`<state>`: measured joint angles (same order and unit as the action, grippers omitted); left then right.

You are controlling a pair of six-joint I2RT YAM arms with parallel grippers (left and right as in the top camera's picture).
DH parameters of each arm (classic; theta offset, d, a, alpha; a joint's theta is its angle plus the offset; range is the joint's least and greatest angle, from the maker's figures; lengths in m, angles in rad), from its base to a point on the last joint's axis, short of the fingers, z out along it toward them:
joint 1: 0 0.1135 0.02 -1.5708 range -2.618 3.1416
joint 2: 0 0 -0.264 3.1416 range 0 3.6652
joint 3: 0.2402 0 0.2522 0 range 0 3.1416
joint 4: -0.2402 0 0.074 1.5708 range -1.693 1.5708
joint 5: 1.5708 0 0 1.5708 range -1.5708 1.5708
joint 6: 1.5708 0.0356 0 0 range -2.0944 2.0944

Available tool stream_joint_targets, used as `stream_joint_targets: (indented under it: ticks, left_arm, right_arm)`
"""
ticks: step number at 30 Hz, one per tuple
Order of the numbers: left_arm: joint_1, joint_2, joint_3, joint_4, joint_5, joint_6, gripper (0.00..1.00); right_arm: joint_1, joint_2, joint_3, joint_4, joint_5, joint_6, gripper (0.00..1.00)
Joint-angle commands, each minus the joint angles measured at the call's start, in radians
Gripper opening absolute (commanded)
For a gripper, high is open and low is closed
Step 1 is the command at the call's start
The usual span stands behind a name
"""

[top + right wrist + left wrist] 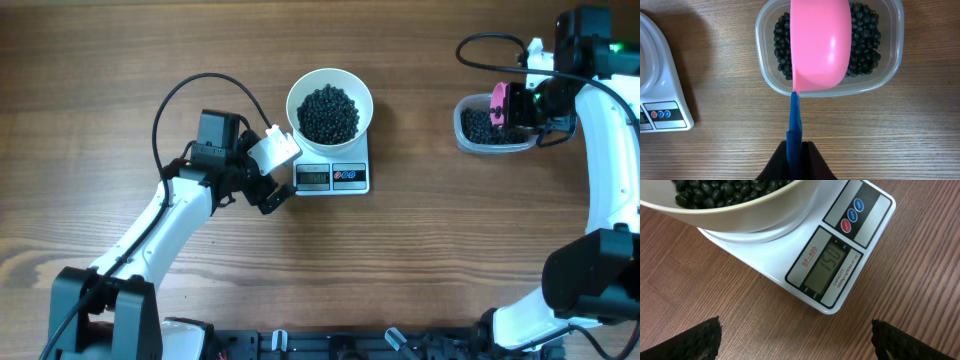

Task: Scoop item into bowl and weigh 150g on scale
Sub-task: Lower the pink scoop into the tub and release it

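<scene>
Overhead: the bowl (pixel 291 98) sat on the scale (pixel 352 178) mid-bench with a good heap of beans (pixel 329 113) in it. The left arm (pixel 170 215) was bent in from the lower left, its wrist aimed at the front of the scale. The right arm (pixel 605 150) was way off at the far right, holding the pink scoop (pixel 497 104) over the tub (pixel 468 140).

Left wrist: the left fingers (pixel 702 340) were spread wide with nothing between them, hovering just short of the scale. The display (pixel 827 265) looked like it read 150. So I'd say the scooping was basically done and this was the check-the-number step.

Right wrist: the right fingers (pixel 812 160) were clamped tight on the scoop's blue handle (pixel 794 122). The scoop hung over the leftover beans in the tub. I only saw the back of it, so I couldn't tell whether anything was inside.

Next move, I reckon: no more beans in the bowl. Tip any leftovers into the tub, set the scoop down, and keep both arms off the scale so the reading doesn't jump.
</scene>
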<state>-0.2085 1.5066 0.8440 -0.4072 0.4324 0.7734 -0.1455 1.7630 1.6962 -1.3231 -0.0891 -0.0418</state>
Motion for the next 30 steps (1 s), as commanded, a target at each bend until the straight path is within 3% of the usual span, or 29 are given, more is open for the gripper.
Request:
stream_joint_targets:
  ticks: [1, 8, 17, 27, 30]
  left_arm:
    - [0.006, 0.007, -0.008, 0.0, 0.012, 0.008, 1.0]
    - [0.006, 0.007, -0.008, 0.0, 0.012, 0.008, 1.0]
    - [0.006, 0.007, -0.008, 0.0, 0.012, 0.008, 1.0]
    - [0.006, 0.007, -0.008, 0.0, 0.012, 0.008, 1.0]
    - [0.006, 0.007, -0.008, 0.0, 0.012, 0.008, 1.0]
  right_arm:
    - [-0.002, -0.018, -0.006, 0.002, -0.016, 0.007, 0.04]
    - [0.006, -0.018, -0.006, -0.005, 0.091, 0.017, 0.04]
    - [0.175, -0.008, -0.007, -0.019, 0.41, 0.016, 0.04]
    - [0.18, 0.01, -0.007, -0.028, 0.424, 0.062, 0.04]
    - [0.166, 0.01, -0.007, -0.036, 0.294, 0.122, 0.04]
